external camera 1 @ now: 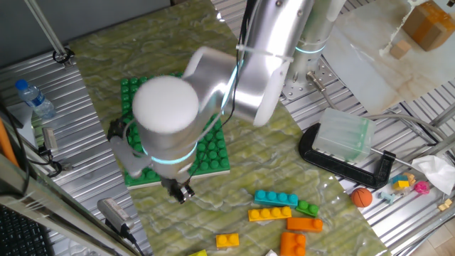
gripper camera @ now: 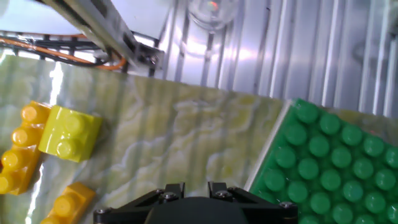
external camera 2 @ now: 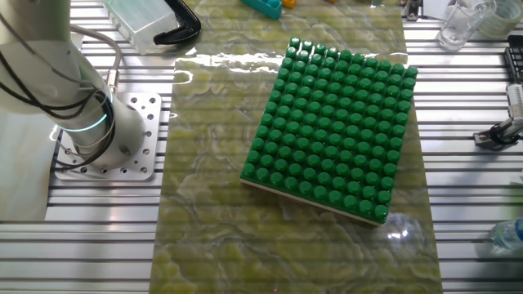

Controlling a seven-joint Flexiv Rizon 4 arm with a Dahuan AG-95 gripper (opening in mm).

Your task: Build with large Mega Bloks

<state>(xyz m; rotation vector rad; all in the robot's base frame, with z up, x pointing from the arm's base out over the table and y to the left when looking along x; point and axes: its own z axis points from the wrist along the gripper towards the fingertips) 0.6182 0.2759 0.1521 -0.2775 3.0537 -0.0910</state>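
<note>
My gripper (external camera 1: 179,190) hangs just off the near edge of the green baseplate (external camera 1: 213,153), high over the mat. In the hand view my gripper (gripper camera: 191,188) shows only at the bottom edge; its jaws stand close together with nothing between them. The baseplate (gripper camera: 329,162) lies to its right, a yellow Mega Blok (gripper camera: 69,132) and darker yellow ones (gripper camera: 18,155) to its left. More Bloks lie loose on the mat: cyan (external camera 1: 277,198), yellow (external camera 1: 270,213), green (external camera 1: 307,208), orange (external camera 1: 304,224). The baseplate (external camera 2: 335,122) carries no bricks.
An orange ball (external camera 1: 362,197), a black clamp (external camera 1: 341,160) and a clear box (external camera 1: 345,135) sit on the right. A water bottle (external camera 1: 32,99) lies at the left. A glass (gripper camera: 211,12) and cables (gripper camera: 62,46) stand beyond the mat.
</note>
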